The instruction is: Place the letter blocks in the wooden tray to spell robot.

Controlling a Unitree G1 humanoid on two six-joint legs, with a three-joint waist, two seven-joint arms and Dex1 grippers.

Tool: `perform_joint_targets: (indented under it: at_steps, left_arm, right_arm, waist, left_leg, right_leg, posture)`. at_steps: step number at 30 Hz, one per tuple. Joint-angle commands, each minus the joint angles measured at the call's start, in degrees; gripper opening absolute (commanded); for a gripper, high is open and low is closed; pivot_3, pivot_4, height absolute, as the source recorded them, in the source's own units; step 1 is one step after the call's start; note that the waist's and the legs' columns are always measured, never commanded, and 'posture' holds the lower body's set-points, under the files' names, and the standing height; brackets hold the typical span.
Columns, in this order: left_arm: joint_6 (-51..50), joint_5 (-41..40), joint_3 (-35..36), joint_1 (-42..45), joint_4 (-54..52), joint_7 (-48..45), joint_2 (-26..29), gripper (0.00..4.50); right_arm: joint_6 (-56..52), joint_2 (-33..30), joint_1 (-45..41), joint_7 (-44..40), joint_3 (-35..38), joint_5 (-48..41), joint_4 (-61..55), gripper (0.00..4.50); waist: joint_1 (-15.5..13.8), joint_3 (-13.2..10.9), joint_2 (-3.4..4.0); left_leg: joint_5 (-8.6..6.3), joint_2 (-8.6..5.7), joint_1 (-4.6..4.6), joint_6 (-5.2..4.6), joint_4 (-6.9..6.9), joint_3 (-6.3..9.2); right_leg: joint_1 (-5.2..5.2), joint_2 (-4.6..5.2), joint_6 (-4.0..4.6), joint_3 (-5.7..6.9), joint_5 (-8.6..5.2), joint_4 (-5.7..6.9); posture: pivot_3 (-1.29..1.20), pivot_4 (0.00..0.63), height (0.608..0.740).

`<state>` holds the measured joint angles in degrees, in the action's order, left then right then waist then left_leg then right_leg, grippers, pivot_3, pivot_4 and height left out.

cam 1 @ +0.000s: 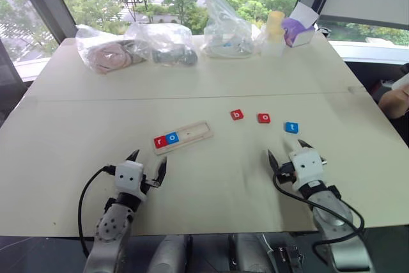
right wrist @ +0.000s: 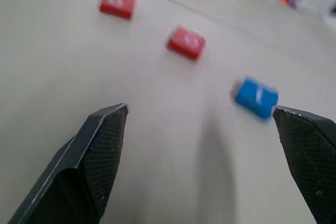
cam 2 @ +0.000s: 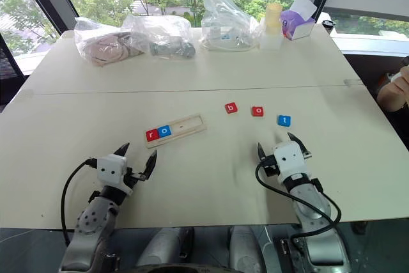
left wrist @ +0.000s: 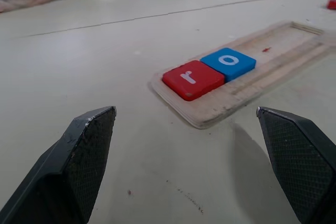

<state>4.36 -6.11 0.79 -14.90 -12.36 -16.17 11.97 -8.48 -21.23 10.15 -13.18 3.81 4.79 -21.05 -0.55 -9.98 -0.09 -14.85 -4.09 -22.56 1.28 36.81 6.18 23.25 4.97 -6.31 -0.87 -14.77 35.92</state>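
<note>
The wooden tray (cam 1: pixel 183 137) holds a red block marked "r" (cam 1: pixel 160 141) and a blue "o" (cam 1: pixel 172 137) at its left end. To its right lie a red "b" (cam 1: pixel 237 115), red "o" (cam 1: pixel 264 118) and blue "t" (cam 1: pixel 291 127). The bags (cam 1: pixel 137 44) far behind the tray show their insides. The left gripper (cam 1: pixel 148 164) and right gripper (cam 1: pixel 287 151) are both wide apart, holding nothing.

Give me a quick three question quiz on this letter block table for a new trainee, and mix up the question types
1. True or false: the wooden tray already holds the red r and the blue o.
2. Which loose block lies nearest the right gripper? A) red b B) red o C) blue t
3. Fill in: both the right gripper and the left gripper are ____ and hold nothing.

Key: 1 true; 2 C; 3 open.
</note>
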Motion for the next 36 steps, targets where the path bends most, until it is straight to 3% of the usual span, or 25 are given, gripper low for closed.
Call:
perform_joint_targets:
  at_steps: [1,6,11,17,21,26,36]
  left_arm:
    - [-4.93,-6.24,1.37,2.20,-5.03,-6.44,4.30,4.50]
    - [-11.27,-13.29,3.89,8.51,-7.13,-16.57,14.13,4.50]
    - [-15.82,-19.34,6.12,18.83,0.39,-31.45,26.28,4.50]
    - [-17.80,-20.59,4.01,26.79,9.63,-44.95,32.99,4.50]
    - [-15.71,-17.23,-0.31,34.45,16.75,-52.43,34.33,4.50]
    - [-8.89,-12.12,-4.66,45.01,31.40,-57.72,30.82,4.50]
    - [-3.64,-8.57,-6.54,49.31,40.53,-61.12,25.33,4.50]
  right_arm:
    - [0.87,-5.30,-3.59,-7.79,1.21,-3.78,-2.79,4.46]
    - [-4.67,-13.41,-10.11,-21.28,0.68,-12.79,-3.07,4.46]
    - [-14.60,-22.75,-15.52,-35.35,0.70,-24.09,-5.36,4.46]
    - [-18.03,-25.87,-19.93,-38.29,0.66,-26.78,-4.97,4.46]
    - [-19.63,-24.76,-22.06,-37.05,0.16,-27.28,-5.24,4.46]
    - [-19.86,-23.92,-21.75,-34.80,-1.41,-25.52,-6.45,4.46]
    - [-21.24,-23.67,-18.18,-30.64,-1.17,-24.67,-10.63,4.46]
  waist:
    - [-0.06,-0.24,-0.04]
    - [-0.12,-0.41,-0.07]
    - [-0.14,-0.55,-0.04]
    - [-0.08,-0.64,-0.14]
    - [-0.29,-0.67,-0.16]
    - [-0.21,-0.67,-0.18]
    - [-0.08,-0.68,-0.19]
  left_leg:
    - [0.00,0.00,0.00,-0.01,0.00,0.00]
    - [0.02,-0.01,-0.02,-0.03,0.03,0.01]
    - [0.03,-0.01,-0.08,-0.04,0.01,0.02]
    - [-0.01,0.00,-0.17,-0.10,-0.02,-0.02]
    - [0.00,-0.01,-0.46,-0.09,0.09,0.03]
    - [0.01,-0.11,-0.76,-0.09,0.18,0.05]
    - [0.02,-0.12,-0.87,-0.08,0.18,-0.01]
  right_leg:
    - [0.00,0.00,0.00,0.00,0.00,0.01]
    - [-0.01,-0.02,0.24,0.05,0.16,0.03]
    - [0.05,-0.04,0.25,0.09,0.16,0.00]
    - [0.14,0.00,0.23,0.07,0.17,-0.06]
    - [0.34,0.01,0.24,0.13,0.20,-0.03]
    - [0.59,0.00,0.05,0.16,0.31,-0.02]
    - [0.90,-0.01,-0.03,0.09,0.36,0.24]
  posture:
    - [0.00,0.150,0.740]
    - [0.00,0.150,0.740]
    - [0.00,0.150,0.740]
    - [0.00,0.150,0.740]
    - [0.00,0.150,0.740]
    - [0.00,0.150,0.740]
    - [0.00,0.150,0.740]
